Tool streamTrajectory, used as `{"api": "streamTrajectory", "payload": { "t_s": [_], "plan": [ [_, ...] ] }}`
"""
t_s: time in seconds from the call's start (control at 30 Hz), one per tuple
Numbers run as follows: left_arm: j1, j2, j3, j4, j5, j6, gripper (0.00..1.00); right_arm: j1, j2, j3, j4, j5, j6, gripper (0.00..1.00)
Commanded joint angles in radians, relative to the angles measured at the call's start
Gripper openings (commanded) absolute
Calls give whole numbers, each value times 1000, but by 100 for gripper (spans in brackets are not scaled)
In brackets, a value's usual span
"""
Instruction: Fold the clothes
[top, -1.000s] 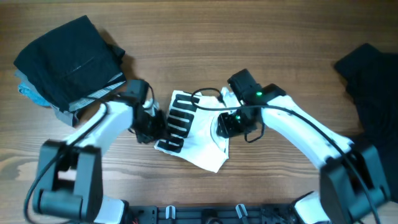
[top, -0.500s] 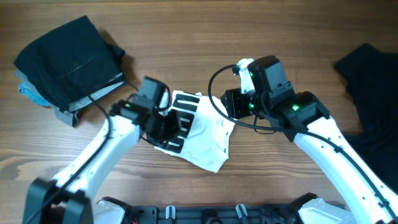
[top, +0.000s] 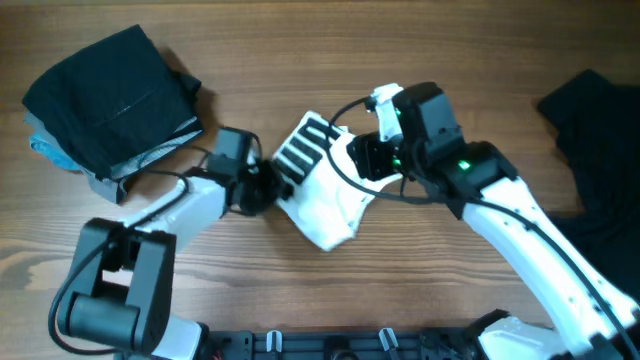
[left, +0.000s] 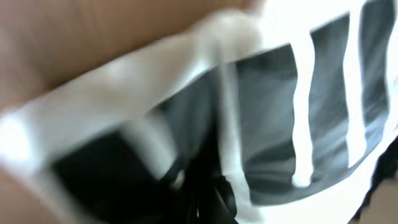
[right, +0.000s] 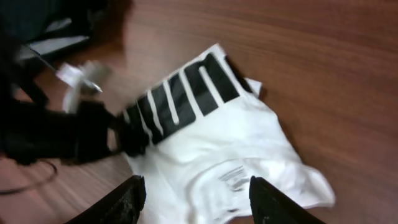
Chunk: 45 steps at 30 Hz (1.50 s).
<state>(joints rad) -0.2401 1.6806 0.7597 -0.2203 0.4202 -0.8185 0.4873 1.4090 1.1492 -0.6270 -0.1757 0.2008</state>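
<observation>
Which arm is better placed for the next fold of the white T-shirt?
Left, probably. The left hand is shut on the striped edge of the white T-shirt; the right hand hangs open above the shirt, holding nothing.

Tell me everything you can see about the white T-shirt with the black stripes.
The white T-shirt looks like soft cotton, folded into a rumpled bundle lying on the wooden table between the arms. Its black striped print faces up at one end, and a neck label shows near the other. The left pincer is shut on the striped edge; the right pincer hangs open above, not touching.
</observation>
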Motion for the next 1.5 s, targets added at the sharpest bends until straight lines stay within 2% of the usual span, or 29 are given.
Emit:
{"api": "streamTrajectory", "payload": {
  "t_s": [0.0,0.03,0.17,0.27,0.3,0.33,0.43,0.57,0.6,0.7,0.87,1.03,1.07,1.2,1.33,1.47],
  "plan": [
    [110,29,89,41,-131,80,4,-3,113,7,40,5,-40,58],
    [134,29,134,41,-93,131,5,-3,151,7,57,4,-39,57],
    [174,25,294,-55,65,267,35,-3,262,7,84,-31,-18,43],
    [174,10,402,-243,88,318,56,-3,334,7,63,-50,-16,14],
    [172,2,424,-303,88,327,64,-3,360,7,51,-50,-16,11],
    [168,-8,438,-364,88,342,68,-5,382,7,44,-50,-16,6],
    [166,-24,438,-489,88,340,81,-5,442,7,42,-50,-18,4],
    [164,-14,415,-639,87,340,86,-5,498,7,39,-74,-28,4],
    [164,-13,395,-648,88,338,87,-5,504,7,40,-94,-45,4],
    [164,-13,294,-585,89,280,98,-5,506,8,42,-95,-48,4],
    [154,-12,123,-358,167,249,99,-5,506,8,42,-95,-47,4],
    [108,-10,-4,-129,167,135,98,-5,506,8,42,-95,-45,4],
    [98,-10,-18,-92,167,121,95,-5,506,8,42,-95,-45,4],
    [37,7,-32,-27,161,98,92,-5,506,8,42,-96,-44,4],
    [-19,83,-32,8,117,7,92,-5,506,8,42,-99,-44,4],
    [-31,185,-32,123,134,-55,91,-5,506,8,41,-99,-45,4]
  ]
}}
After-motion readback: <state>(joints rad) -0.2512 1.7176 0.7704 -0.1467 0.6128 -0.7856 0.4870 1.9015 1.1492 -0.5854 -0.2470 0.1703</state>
